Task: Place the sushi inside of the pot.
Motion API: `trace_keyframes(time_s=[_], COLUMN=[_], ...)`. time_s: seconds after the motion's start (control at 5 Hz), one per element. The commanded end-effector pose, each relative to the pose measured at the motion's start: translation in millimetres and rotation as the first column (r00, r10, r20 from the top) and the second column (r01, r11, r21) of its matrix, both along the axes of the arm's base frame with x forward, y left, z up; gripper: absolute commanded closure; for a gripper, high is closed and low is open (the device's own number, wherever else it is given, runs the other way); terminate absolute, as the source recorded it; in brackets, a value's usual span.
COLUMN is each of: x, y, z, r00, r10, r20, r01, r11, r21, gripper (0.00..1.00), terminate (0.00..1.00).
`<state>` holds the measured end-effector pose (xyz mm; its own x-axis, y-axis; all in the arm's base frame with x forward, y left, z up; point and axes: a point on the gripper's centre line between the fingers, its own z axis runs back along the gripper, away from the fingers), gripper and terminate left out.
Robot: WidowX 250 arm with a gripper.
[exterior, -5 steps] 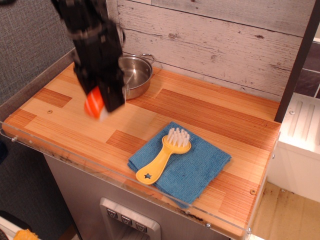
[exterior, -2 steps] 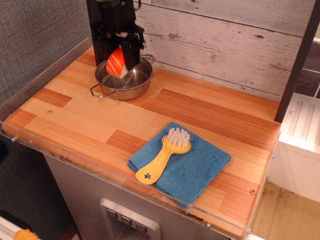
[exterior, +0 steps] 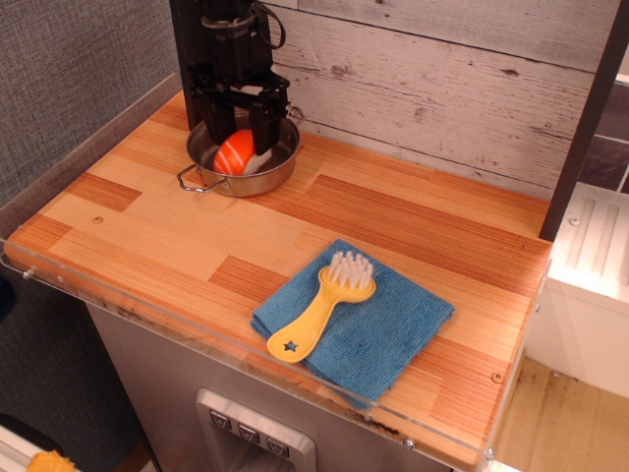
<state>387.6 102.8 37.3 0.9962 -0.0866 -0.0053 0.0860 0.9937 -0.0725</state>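
Observation:
The sushi (exterior: 236, 154), orange with pale stripes over white rice, lies inside the shiny steel pot (exterior: 228, 190) at the back left of the wooden counter. My black gripper (exterior: 241, 131) hangs straight over the pot. Its two fingers (exterior: 265, 116) stand spread on either side of the sushi, which sits low between them on the pot's bottom. The gripper looks open and no longer presses the sushi. One wire loop handle (exterior: 190, 179) shows at the pot's front left; the back middle of the rim is hidden behind the gripper.
A yellow brush (exterior: 322, 306) with white bristles lies on a folded blue cloth (exterior: 378, 329) at the front middle. A whitewashed plank wall (exterior: 442, 88) stands behind the counter. A clear plastic lip (exterior: 197, 329) runs along the front edge.
The gripper carried the sushi from the left front back over the pot, then lowered. The fingers spread and the sushi dropped down into the pot.

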Motion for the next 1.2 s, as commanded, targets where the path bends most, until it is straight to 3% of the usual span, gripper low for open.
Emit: trace_keyframes(time_s=[0.0, 0.4, 0.8, 1.0], x=[-12, -81, -104, -107], y=[2, 2, 5, 8], z=[37, 60, 50, 51], r00=[0.995, 0.979, 0.981, 0.99], r10=[-0.034, -0.11, -0.121, -0.108], r20=[0.096, 0.17, 0.154, 0.089], r01=[0.032, 0.099, 0.108, 0.098], r11=[0.999, 0.993, 0.99, 0.989], r21=[0.029, 0.068, 0.086, 0.111], gripper=[0.0, 0.0, 0.0, 0.0], terminate=[0.0, 0.0, 0.0, 0.0])
